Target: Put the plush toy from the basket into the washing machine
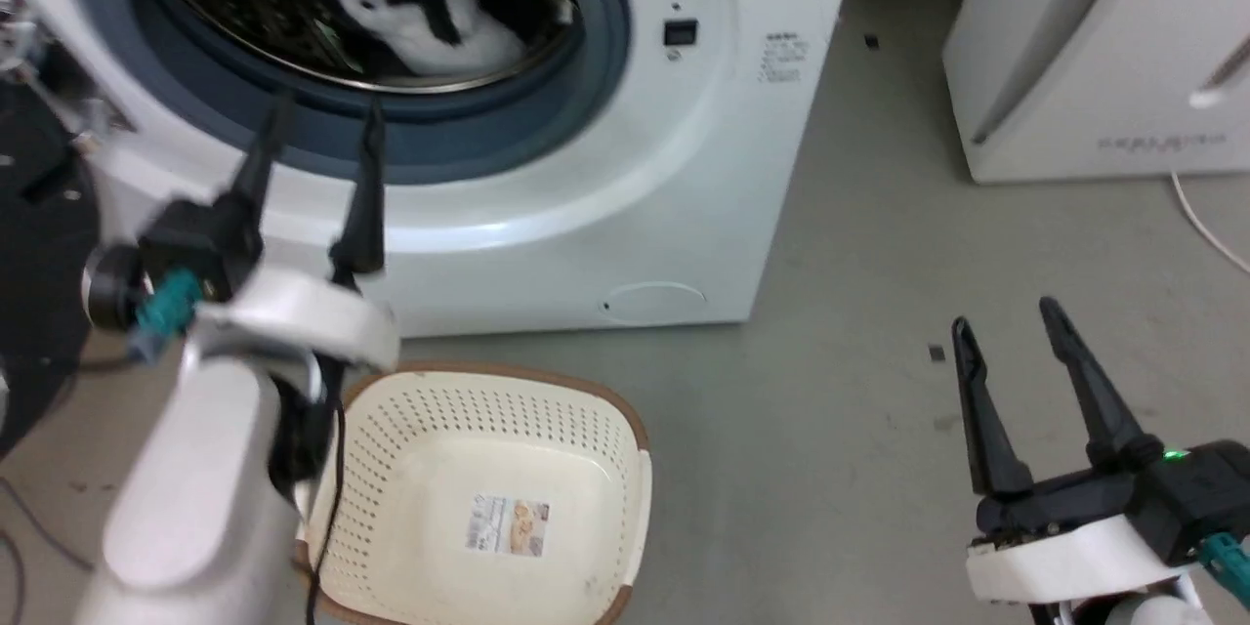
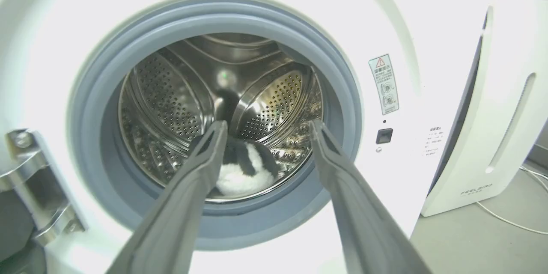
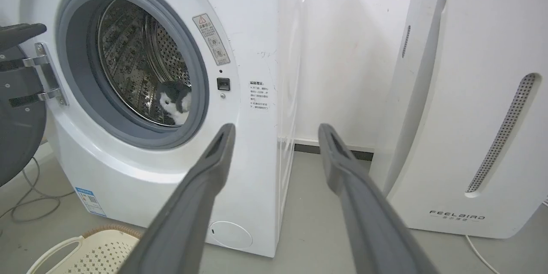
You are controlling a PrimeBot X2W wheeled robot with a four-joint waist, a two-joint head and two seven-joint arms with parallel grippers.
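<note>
The black-and-white plush toy [image 1: 430, 15] lies inside the steel drum of the washing machine [image 1: 684, 166], low near the front; it also shows as the plush toy [image 2: 246, 167] and the plush toy [image 3: 173, 102]. My left gripper [image 1: 324, 112] is open, its fingers spread just outside the grey door ring, holding nothing; in its wrist view the left gripper [image 2: 267, 130] frames the drum mouth. The cream basket [image 1: 488, 498] stands on the floor before the machine with nothing but its paper label inside. My right gripper [image 1: 1006, 317] is open over bare floor at the lower right.
The washer's round black door [image 1: 39, 244] hangs open at the left, hinge [image 2: 30, 180] beside the opening. A white FEELBIRD appliance [image 3: 466, 107] stands to the right with a cable [image 1: 1206, 225] on the floor. Grey floor lies between the two machines.
</note>
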